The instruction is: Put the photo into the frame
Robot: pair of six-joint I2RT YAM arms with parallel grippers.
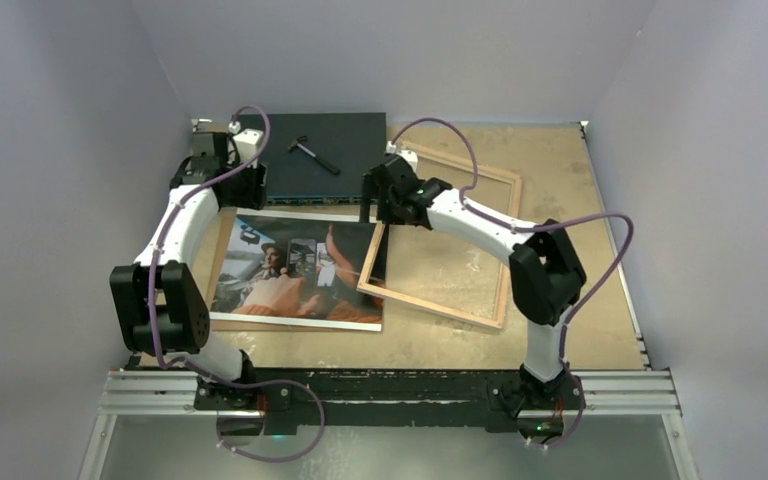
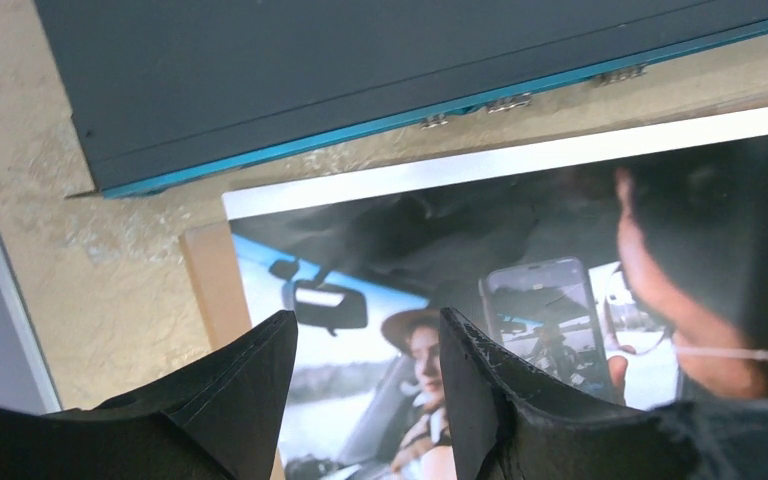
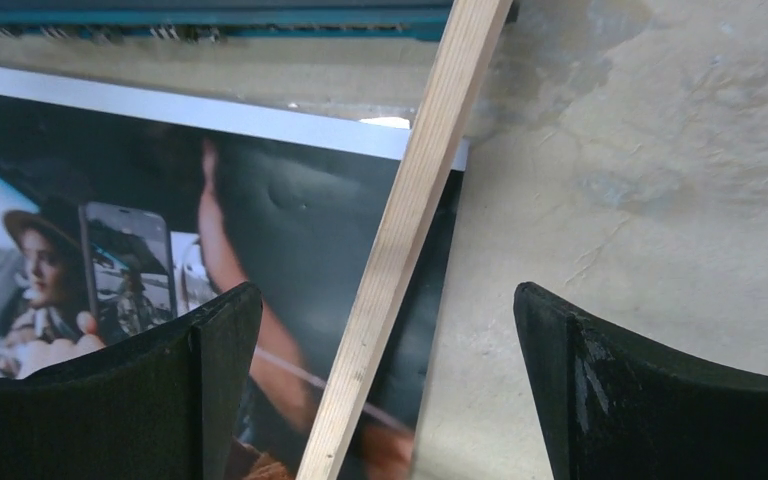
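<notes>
The photo (image 1: 300, 272) lies face up at the left, a dark and orange print with a white border. The frame (image 1: 430, 307) lies flat to its right, light wood side up, its left rail resting over the photo's right edge. My left gripper (image 1: 245, 195) hovers open and empty above the photo's far left part; the left wrist view shows its fingertips (image 2: 368, 340) apart over the photo (image 2: 520, 250). My right gripper (image 1: 372, 207) is open wide above the frame's left rail (image 3: 410, 220), which runs between its fingertips (image 3: 388, 320) over the photo (image 3: 290, 210).
A brown backing board (image 1: 222, 275) lies under the photo, its edge showing at the left (image 2: 215, 285). A dark flat box (image 1: 350, 140) sits at the back with a small tool (image 1: 312, 152) on it. Grey walls close in on both sides.
</notes>
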